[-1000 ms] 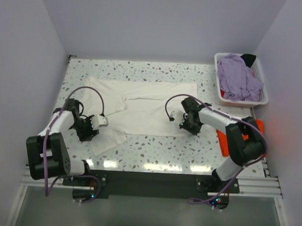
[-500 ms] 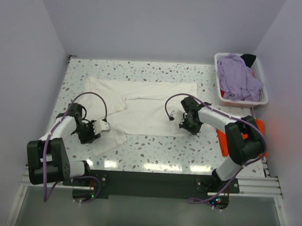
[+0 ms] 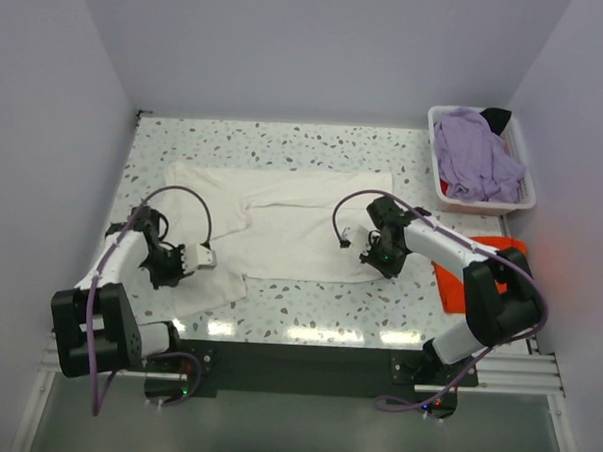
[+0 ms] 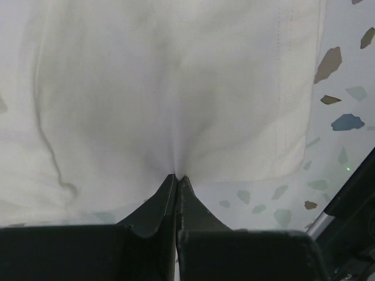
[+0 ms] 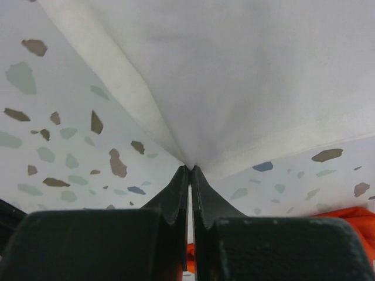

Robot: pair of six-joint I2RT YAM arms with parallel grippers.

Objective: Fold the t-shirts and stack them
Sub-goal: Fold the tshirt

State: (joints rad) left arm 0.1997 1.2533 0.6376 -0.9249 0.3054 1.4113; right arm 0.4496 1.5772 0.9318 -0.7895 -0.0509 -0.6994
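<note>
Cream-white t-shirt (image 3: 302, 218) pinched by left gripper (image 4: 177, 177) and right gripper (image 5: 189, 168).

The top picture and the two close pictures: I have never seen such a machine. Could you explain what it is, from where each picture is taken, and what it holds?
This is a robot with a left arm and a right arm, both fixed at the near edge of a speckled table. The wide picture comes from a camera above and behind them. Each close picture comes from a small camera on one wrist, looking along that arm's own two fingers.

A large cream-white t-shirt lies spread on the table. The left gripper is shut on its cloth near a hemmed edge. The right gripper is shut on a fold at the shirt's right side.

A lavender t-shirt is heaped in a white basket at the far right. An orange-red t-shirt lies at the table's right edge.
</note>
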